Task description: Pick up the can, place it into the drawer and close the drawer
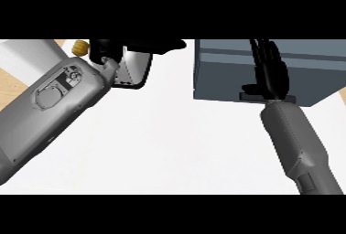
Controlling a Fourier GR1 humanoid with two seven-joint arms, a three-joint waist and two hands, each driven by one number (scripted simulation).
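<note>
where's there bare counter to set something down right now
Free: the white counter between the two forearms, below the grey drawer unit. Crowded: the top left, where the left hand is beside a yellow object, and the drawer front under the right hand.

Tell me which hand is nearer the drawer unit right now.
Right. The right hand lies over the grey drawer unit, fingers stretched across it; the left hand is off to its left, apart from it.
</note>
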